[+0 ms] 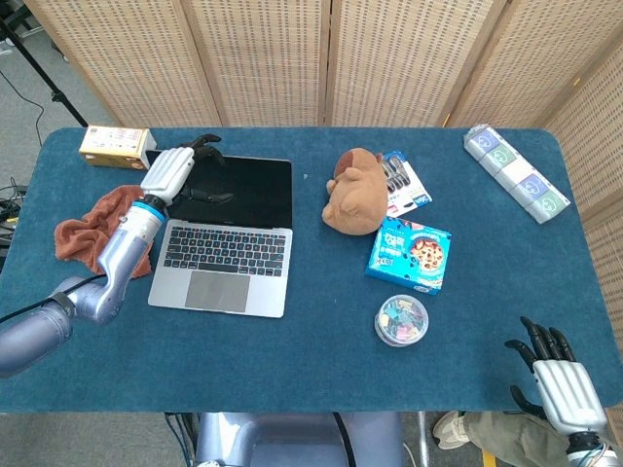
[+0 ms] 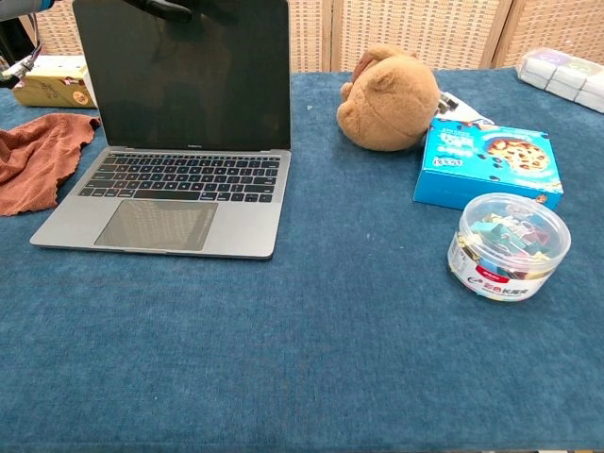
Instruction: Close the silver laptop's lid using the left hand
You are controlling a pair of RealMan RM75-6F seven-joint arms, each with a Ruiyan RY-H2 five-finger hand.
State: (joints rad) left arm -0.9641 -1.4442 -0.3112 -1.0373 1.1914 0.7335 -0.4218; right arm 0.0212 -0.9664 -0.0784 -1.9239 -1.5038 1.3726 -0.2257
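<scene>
One blue table (image 1: 292, 379) carries everything here, its cloth stretching wide under the clutter. The silver laptop (image 1: 226, 236) is the biggest thing on it, sitting on the left half with its lid (image 2: 184, 74) still raised and the dark screen facing the near edge. The left hand (image 1: 169, 171) is at the lid's far left corner, palm casing above the top edge and dark fingers (image 1: 206, 144) curled over it toward the screen; in the chest view only the fingertips (image 2: 162, 8) show, hooked at the top of the lid. Whether they actually press the edge cannot be told. The right hand (image 1: 562, 377) hangs low off the near right corner of the table, well apart from everything, fingers spread and holding nothing.

Just left of the keyboard lies a crumpled rust-brown cloth (image 1: 86, 236), partly under the left forearm. Right of the laptop, a brown plush bear (image 1: 355, 191) sits near the middle, with a flat packet (image 1: 405, 182) tucked behind it. A blue cookie box (image 1: 410, 254) lies just nearer than the bear. A row of wrapped packs (image 1: 515, 172) lies at the far right corner. A yellow box (image 1: 115, 145) sits at the far left, close behind the left hand. Smallest, a round clear tub of clips (image 1: 402, 319) stands near the cookie box. Nothing lies on the keyboard.
</scene>
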